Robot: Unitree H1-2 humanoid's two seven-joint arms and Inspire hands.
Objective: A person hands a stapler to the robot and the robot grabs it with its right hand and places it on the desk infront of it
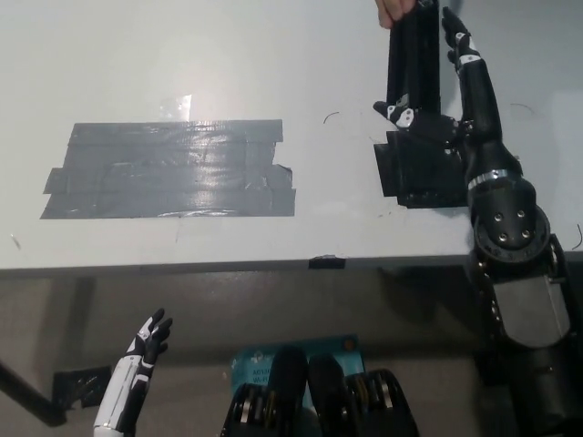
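A: Where is the stapler (414, 59)?
B: At the upper right, just left of the right hand (446, 100). It is black, hangs upright over the worktop (228, 64), and a person's hand (396, 11) pinches its top end at the picture's upper edge.

A: And the robot's right hand, is it clamped on it?
B: The black hand is raised beside the stapler, fingers (458, 38) stretched up along its right side and a black-tipped thumb reaching across its lower end from the right. The fingers look apart, yet I cannot tell whether they press on the stapler or only stand next to it.

A: Anything below that hand?
B: A black patch on the worktop, under the palm.

A: The other hand?
B: The white left hand (146, 346) rests low, below the worktop's near edge, fingers spread and holding nothing. Far to the left of the right hand lies a patch of grey tape (168, 168), flat on the worktop
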